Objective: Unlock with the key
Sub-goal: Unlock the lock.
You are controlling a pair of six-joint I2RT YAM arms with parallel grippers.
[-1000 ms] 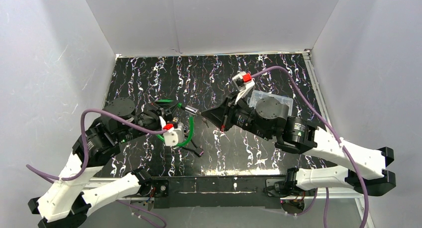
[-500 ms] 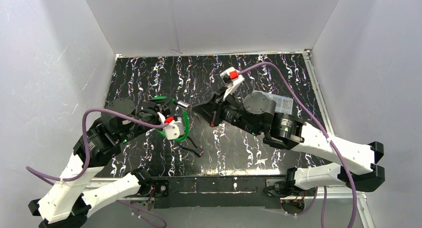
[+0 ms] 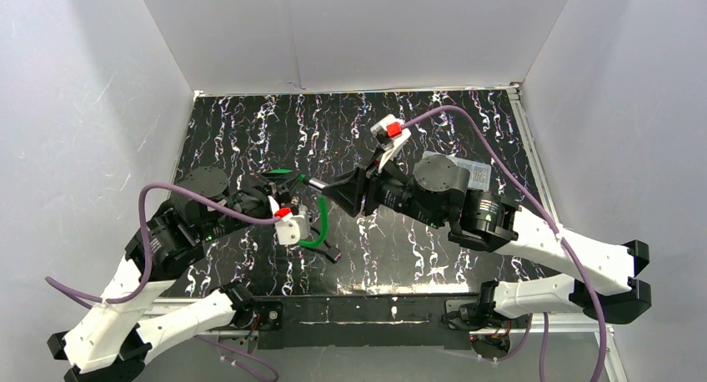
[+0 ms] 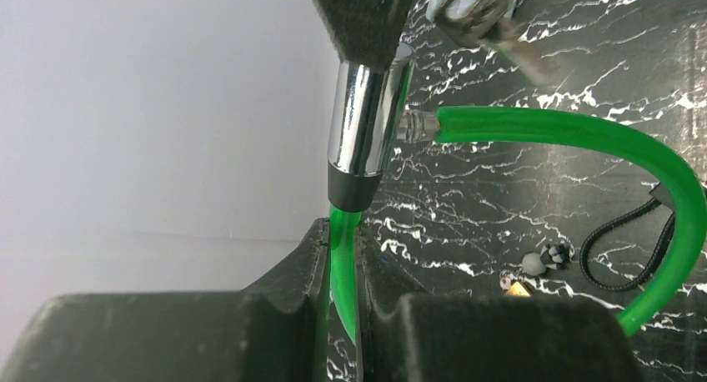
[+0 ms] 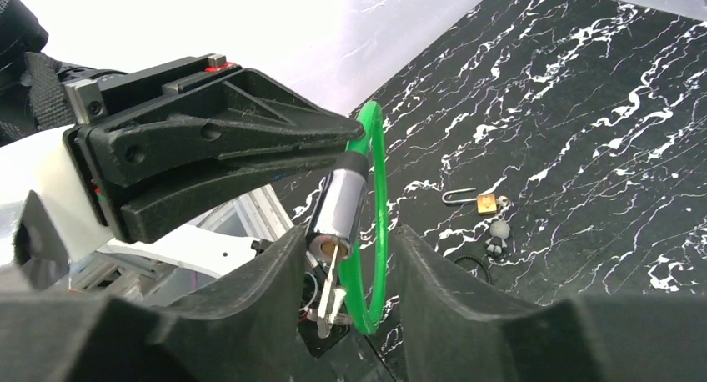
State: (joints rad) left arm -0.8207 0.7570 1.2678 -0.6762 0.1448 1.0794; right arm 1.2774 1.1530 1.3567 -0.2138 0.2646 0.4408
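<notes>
The lock is a green cable (image 4: 584,136) looped into a chrome cylinder (image 4: 363,115). My left gripper (image 4: 342,273) is shut on the cable just below the cylinder and holds it above the table. In the right wrist view the cylinder (image 5: 338,207) points at the camera. A silver key (image 5: 332,290) sticks out of its keyhole. My right gripper (image 5: 346,265) stands open, one finger on each side of the key and cable, neither pressing on the key. From above, the right gripper (image 3: 327,188) meets the lock (image 3: 315,184) beside the left gripper (image 3: 279,186).
A small brass padlock (image 5: 486,203), a little figure charm (image 5: 498,232) and a black cord loop (image 4: 625,248) lie on the black marbled table. A clear plastic box (image 3: 473,174) sits behind the right arm. White walls close in the left, back and right sides.
The right arm moved left up to the lock, and its jaws have opened off the key. The left gripper shifted the lock a little while keeping its hold.
</notes>
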